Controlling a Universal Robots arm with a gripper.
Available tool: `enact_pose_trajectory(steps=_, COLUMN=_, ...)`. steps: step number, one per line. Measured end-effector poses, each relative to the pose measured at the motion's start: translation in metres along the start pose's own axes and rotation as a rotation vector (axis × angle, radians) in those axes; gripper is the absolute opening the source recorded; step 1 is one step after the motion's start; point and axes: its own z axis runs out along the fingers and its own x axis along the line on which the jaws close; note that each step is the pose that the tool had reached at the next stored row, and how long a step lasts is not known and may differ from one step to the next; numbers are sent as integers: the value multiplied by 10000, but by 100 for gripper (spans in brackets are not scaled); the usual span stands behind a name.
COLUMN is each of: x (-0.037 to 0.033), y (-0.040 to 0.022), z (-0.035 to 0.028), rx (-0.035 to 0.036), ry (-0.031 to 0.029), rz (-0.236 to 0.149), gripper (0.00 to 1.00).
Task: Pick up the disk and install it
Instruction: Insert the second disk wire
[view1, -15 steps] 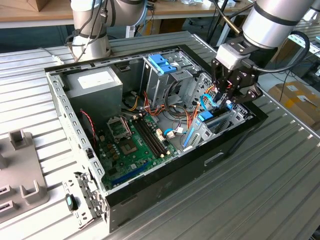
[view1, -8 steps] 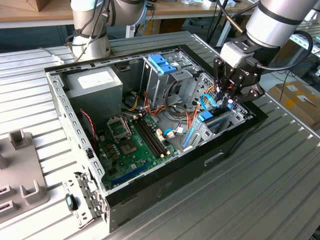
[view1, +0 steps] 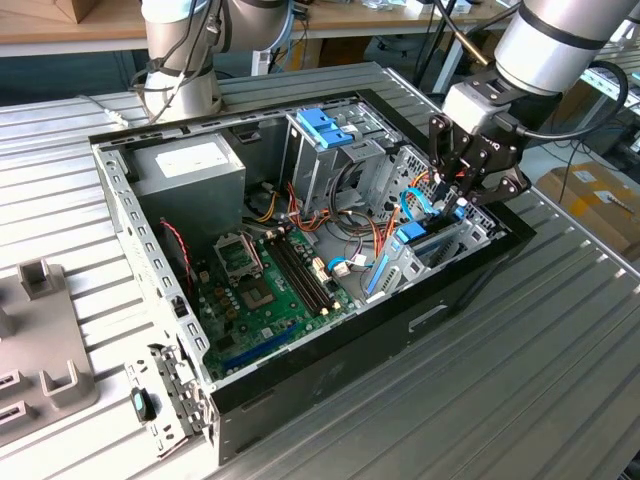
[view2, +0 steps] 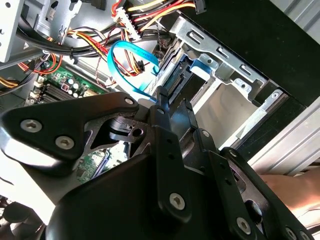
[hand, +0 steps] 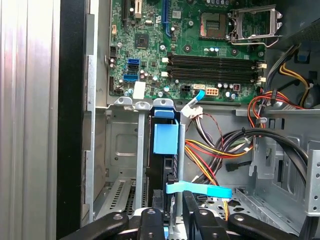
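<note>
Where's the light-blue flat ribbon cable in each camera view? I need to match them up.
Exterior view: the light-blue flat ribbon cable loops inside the black computer case, toward the exterior view's right.
Second wrist view: it curls beside the red-and-yellow wire bundle.
First wrist view: it stretches flat beside those wires.
Shared landmark: the green motherboard.

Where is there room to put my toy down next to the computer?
Bare ribbed table lies in front of the computer case, along its black side. Inside it is crowded: wires, green board, grey power box. The tool hangs over the drive bay at the exterior view's right.
</note>
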Motion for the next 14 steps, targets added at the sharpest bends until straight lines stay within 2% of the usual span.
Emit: enact_pose_trajectory(steps=14, x=-61, y=-10, z=3, rx=0, ry=0, rz=0, gripper=29)
